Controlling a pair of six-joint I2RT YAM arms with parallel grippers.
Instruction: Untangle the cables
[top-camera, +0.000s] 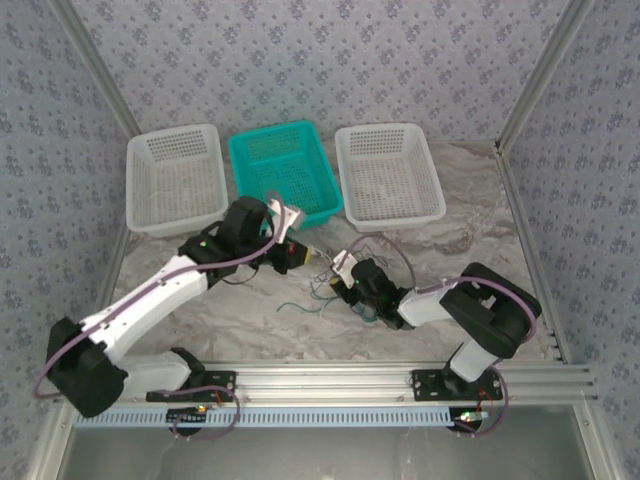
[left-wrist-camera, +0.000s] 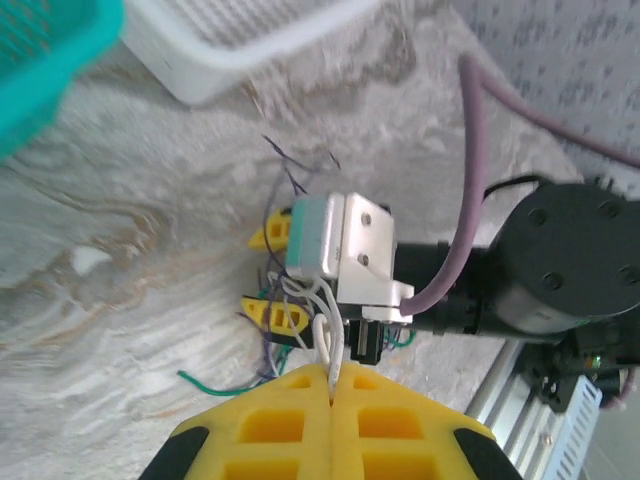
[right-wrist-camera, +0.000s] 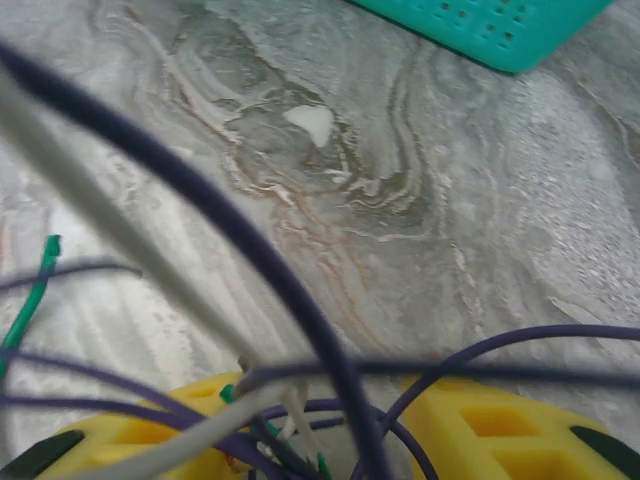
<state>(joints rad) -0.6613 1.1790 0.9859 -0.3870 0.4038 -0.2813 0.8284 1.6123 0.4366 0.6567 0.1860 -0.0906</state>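
Observation:
The cables are a tangle of thin wires (top-camera: 325, 290) on the marble table between the two grippers. My left gripper (left-wrist-camera: 332, 372) is shut on a pale white wire (left-wrist-camera: 325, 335) that loops up from its yellow fingertips into the tangle. In the top view the left gripper (top-camera: 308, 254) sits just left of the right gripper (top-camera: 345, 272). My right gripper (right-wrist-camera: 330, 420) has its yellow fingers apart, with dark purple (right-wrist-camera: 250, 240), pale grey (right-wrist-camera: 110, 225) and green (right-wrist-camera: 35, 285) wires running through the gap. A green wire end (left-wrist-camera: 215, 383) trails on the table.
Three baskets stand at the back: white (top-camera: 175, 180), teal (top-camera: 283, 170) and white (top-camera: 388, 175). An aluminium rail (top-camera: 330, 375) runs along the near edge. The right arm's thick purple cable (left-wrist-camera: 475, 150) arcs close to the left gripper.

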